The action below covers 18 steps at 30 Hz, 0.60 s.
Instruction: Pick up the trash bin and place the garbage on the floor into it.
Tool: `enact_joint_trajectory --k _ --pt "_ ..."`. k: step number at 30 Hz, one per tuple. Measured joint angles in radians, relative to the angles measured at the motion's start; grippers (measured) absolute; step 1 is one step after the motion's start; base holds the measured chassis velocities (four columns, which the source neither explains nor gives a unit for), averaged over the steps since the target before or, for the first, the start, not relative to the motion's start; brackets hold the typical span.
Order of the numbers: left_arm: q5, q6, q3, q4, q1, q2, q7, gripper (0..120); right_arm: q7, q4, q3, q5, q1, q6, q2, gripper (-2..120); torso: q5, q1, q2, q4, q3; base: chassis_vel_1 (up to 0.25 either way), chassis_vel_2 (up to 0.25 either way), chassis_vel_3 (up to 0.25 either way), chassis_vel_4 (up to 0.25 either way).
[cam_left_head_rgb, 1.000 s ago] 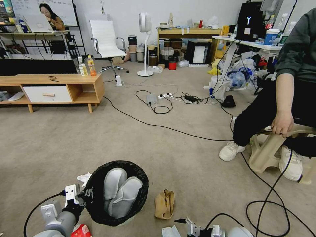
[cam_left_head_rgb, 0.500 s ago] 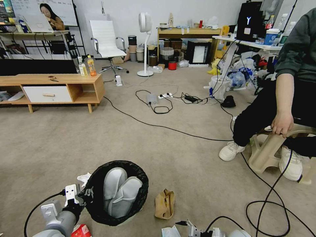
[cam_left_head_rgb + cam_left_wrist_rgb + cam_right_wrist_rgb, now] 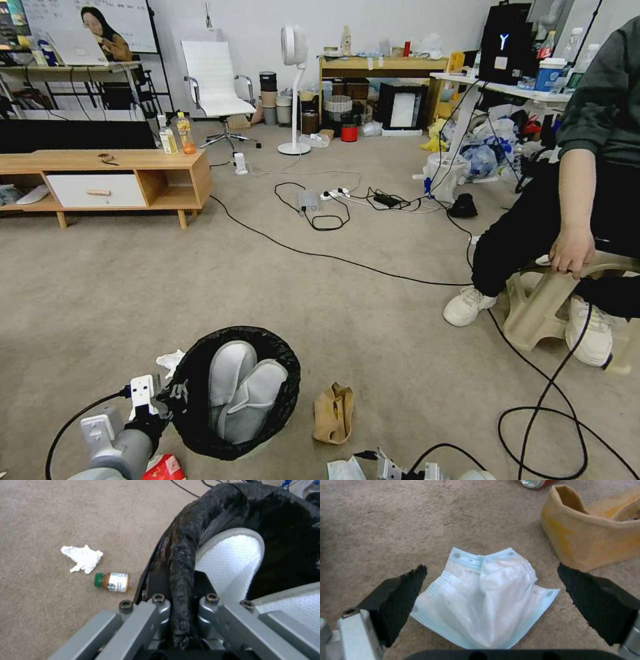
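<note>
A: On the beige-grey carpet floor, right in front of the robot, sits the small round trash bin with its crinkly black plastic bag. The left pincer is clamped on the bin's rim, one finger inside and one outside. Two pale grey slippers are stuck inside it.

B: What could go wrong with that hold?

A: I think the bag is slick. If the pincer only pinches plastic and not the hard rim, the bin could slide out or tip, and the slippers could tumble out.

B: What about the other arm?

A: The right pincer hangs low with its black fingers spread wide. Between them, flat on the floor, lies a thin white and pale blue paper face mask. It holds nothing yet.

B: Is that hard to pick up?

A: I guess so. It's thin and floppy. The fingers could close on carpet, or just push it along.

B: What else is near?

A: A floppy brown paper bag sits just beside the mask, so a finger might bump it. A red crushed can lies past that. On the bin's other side are a crumpled white tissue and a small green-capped bottle, close to the bin. The bottle could roll if the bin swings into it.
</note>
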Motion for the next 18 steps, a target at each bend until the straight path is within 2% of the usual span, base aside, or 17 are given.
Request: enact_joint_trajectory --k 18 --pt "0.003 -0.003 0.001 0.012 -0.003 -0.001 0.0 4 0.003 -0.084 0.003 -0.019 0.018 0.015 0.057 100 0.0 0.0 0.0 0.0 0.0 0.0 0.0 0.0 0.0"
